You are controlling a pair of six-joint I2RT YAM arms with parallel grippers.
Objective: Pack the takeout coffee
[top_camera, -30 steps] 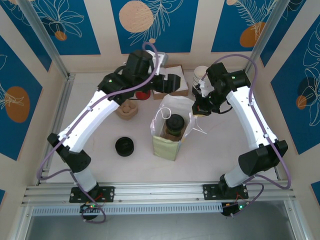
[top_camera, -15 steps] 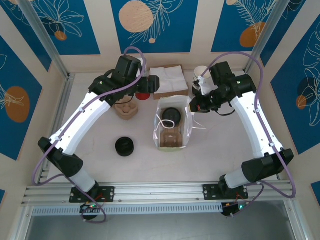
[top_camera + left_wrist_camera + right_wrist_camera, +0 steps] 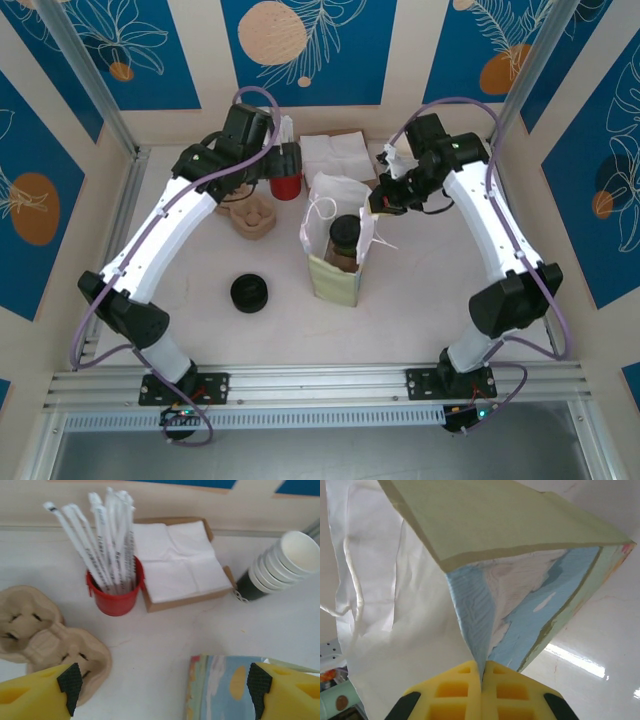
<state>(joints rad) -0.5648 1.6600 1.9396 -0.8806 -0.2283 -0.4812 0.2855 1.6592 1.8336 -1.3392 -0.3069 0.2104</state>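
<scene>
The takeout coffee (image 3: 345, 232), a small cup with a black domed lid, stands inside the open paper bag (image 3: 333, 278) at mid-table. My right gripper (image 3: 384, 200) is shut on the bag's right top edge. In the right wrist view its yellow fingers (image 3: 455, 690) pinch the blue-printed paper of the bag (image 3: 530, 610), with white handle cords to the left. My left gripper (image 3: 288, 160) hovers open over the back of the table, behind and left of the bag. Its fingertips (image 3: 70, 682) are spread wide with nothing between them, and the bag's corner (image 3: 225, 690) lies just below.
A red cup of wrapped straws (image 3: 114, 592) stands beside a cardboard tray of napkins (image 3: 175, 565). White paper cups (image 3: 280, 560) are stacked at the back right. A pulp cup carrier (image 3: 253, 217) lies left of the bag, and an all-black lid piece (image 3: 249, 292) nearer the front.
The left gripper has drawn back to the left, away from above the bag, staying open. The right gripper has shifted slightly left and back with the bag's edge, and the bag has tilted.
</scene>
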